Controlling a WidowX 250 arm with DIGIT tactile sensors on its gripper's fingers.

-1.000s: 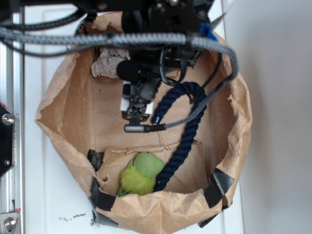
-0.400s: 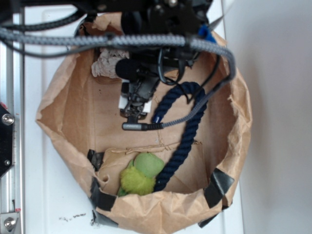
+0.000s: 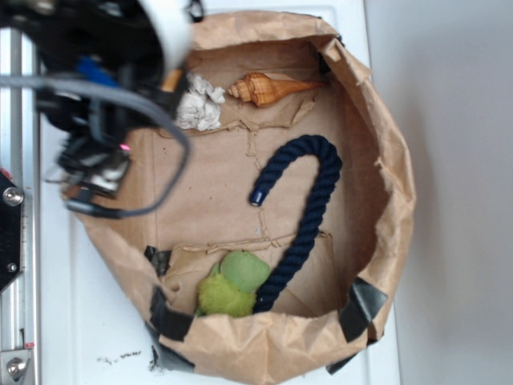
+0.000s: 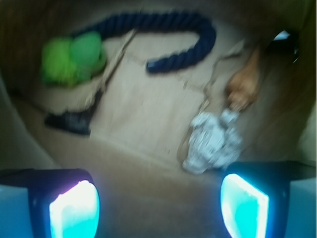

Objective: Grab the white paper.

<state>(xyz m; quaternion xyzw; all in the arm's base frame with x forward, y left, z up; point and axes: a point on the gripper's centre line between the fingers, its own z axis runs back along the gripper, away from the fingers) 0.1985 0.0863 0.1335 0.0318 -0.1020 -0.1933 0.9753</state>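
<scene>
The white paper [image 3: 199, 103], a crumpled off-white wad, lies in the back left of the brown paper bag [image 3: 377, 144], just left of the orange seashell [image 3: 272, 87]. My gripper [image 3: 94, 172] is blurred and hangs over the bag's left rim, apart from the wad. In the wrist view the gripper [image 4: 158, 208] is open, its glowing pads [image 4: 74, 210] wide apart with only bag floor between them. There the white paper [image 4: 213, 141] lies ahead, close above the right pad, with the seashell [image 4: 242, 87] beyond it.
A dark blue rope [image 3: 300, 200] curves through the bag's middle and right. A green plush toy [image 3: 232, 285] sits at the front wall. Black tape patches [image 3: 365, 305] hold the bag's corners. A metal rail [image 3: 12, 241] runs along the left edge.
The arm has swung from over the bag's centre to its left rim, uncovering the white paper and the seashell. Paper, rope and toy have not moved.
</scene>
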